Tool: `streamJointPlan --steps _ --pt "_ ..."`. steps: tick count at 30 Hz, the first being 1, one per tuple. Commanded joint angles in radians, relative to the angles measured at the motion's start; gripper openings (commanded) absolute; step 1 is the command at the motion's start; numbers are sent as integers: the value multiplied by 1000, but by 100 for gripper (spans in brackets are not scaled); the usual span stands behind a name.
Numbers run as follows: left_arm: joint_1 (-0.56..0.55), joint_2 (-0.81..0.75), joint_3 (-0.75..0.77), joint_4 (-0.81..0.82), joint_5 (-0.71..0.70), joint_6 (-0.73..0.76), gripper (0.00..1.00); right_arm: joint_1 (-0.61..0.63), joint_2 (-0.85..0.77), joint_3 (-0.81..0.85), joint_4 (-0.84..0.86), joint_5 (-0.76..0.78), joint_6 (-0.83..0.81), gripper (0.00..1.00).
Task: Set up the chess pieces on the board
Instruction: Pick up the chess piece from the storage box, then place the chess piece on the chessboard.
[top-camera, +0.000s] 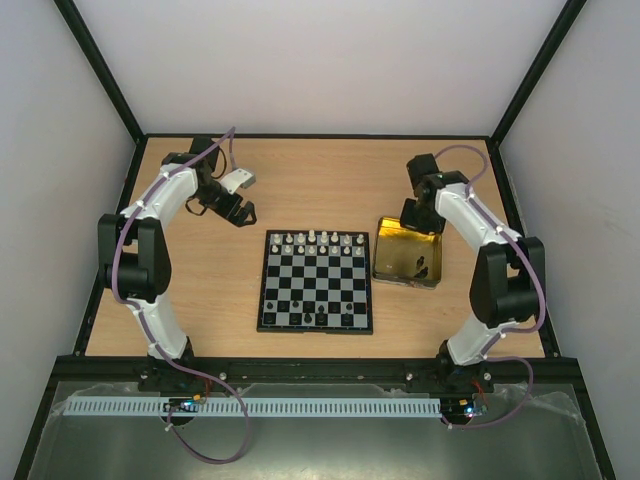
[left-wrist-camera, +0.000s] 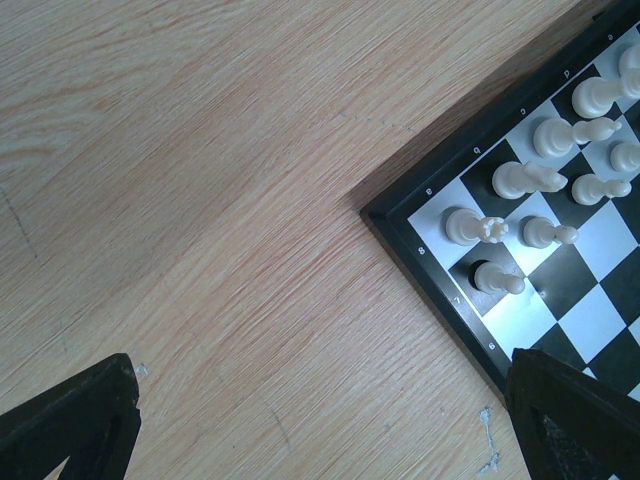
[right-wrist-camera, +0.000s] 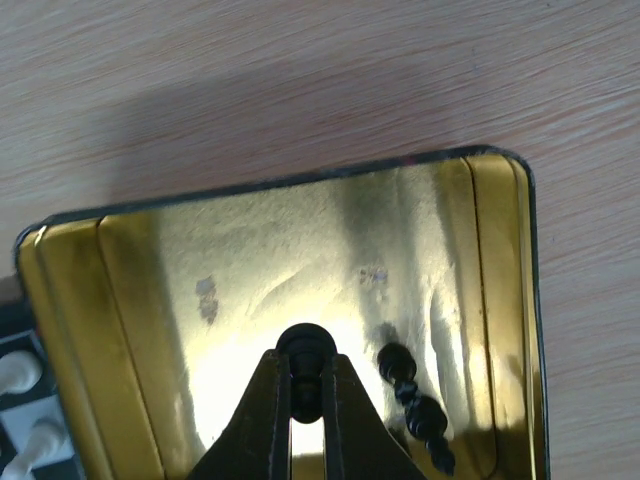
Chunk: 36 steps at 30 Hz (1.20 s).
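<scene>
The board (top-camera: 316, 282) lies mid-table, with white pieces (top-camera: 322, 240) along its far rows and a few black pieces (top-camera: 320, 318) near its front edge. My right gripper (right-wrist-camera: 306, 385) is over the gold tray (right-wrist-camera: 130, 300) and shut on a black chess piece (right-wrist-camera: 305, 350). Another black piece (right-wrist-camera: 415, 405) lies in the tray to its right. My left gripper (top-camera: 232, 207) is open and empty over bare wood at the far left, off the board's corner (left-wrist-camera: 400, 225). White pieces (left-wrist-camera: 520, 180) stand on that corner.
The gold tray (top-camera: 408, 253) sits against the board's right side and holds a few black pieces. The enclosure's walls and black frame bound the table on the left, right and back.
</scene>
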Motion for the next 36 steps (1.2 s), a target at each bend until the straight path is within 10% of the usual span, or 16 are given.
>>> streamJointPlan --steps 1,36 --pt "-1 -3 -10 -7 3 -4 99 52 -66 20 -88 38 26 2" --pt "-7 -38 -54 26 -27 -15 99 778 -353 -294 -42 93 551 2"
